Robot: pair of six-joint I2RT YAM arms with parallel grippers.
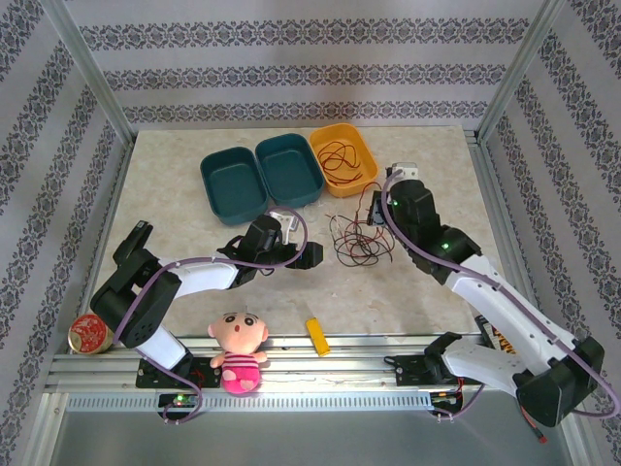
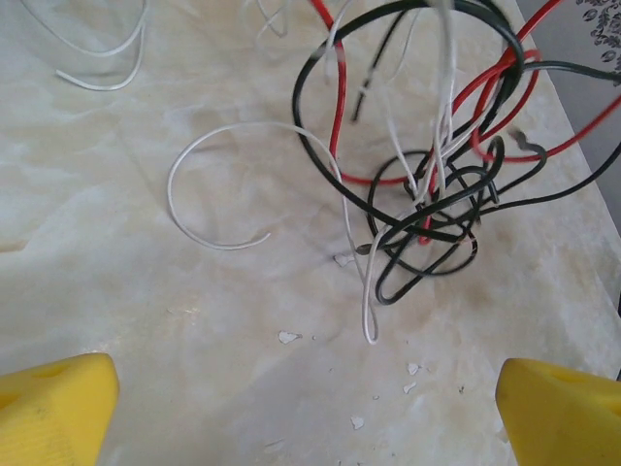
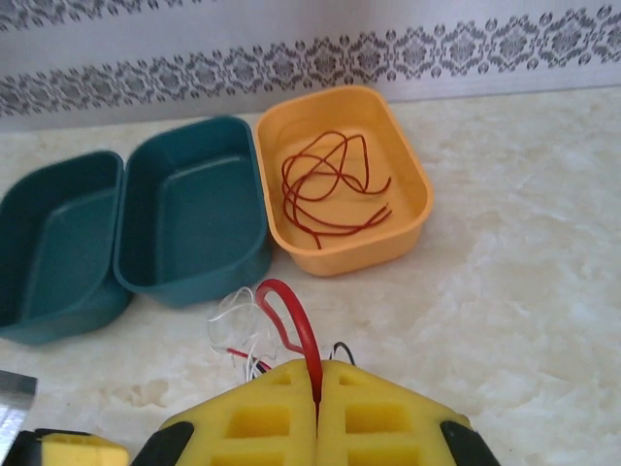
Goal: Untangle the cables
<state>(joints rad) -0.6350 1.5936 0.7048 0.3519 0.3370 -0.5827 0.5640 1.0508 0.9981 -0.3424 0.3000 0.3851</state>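
Right gripper (image 3: 317,379) has its yellow fingers pressed together on a red wire (image 3: 291,311), which arches up from between them. The overhead view places this gripper (image 1: 381,207) at the far side of the cables (image 1: 357,239), which lie mid-table. Left gripper (image 2: 310,408) stands wide and holds nothing, with the cables (image 2: 427,204) ahead of it and apart from its fingertips (image 2: 53,403).

That wrist view resolves what the overhead one cannot. Black, red and white strands are knotted together, and a loose white wire (image 2: 209,189) curls alone on bare marble beside them.

From the right wrist, red wires lie inside the orange tray (image 3: 412,214), which touches the nearer of two teal trays (image 3: 194,209).

Bare table (image 1: 437,160) opens right of the trays. A doll (image 1: 238,349), a yellow block (image 1: 317,336) and a can (image 1: 89,333) line the near edge.
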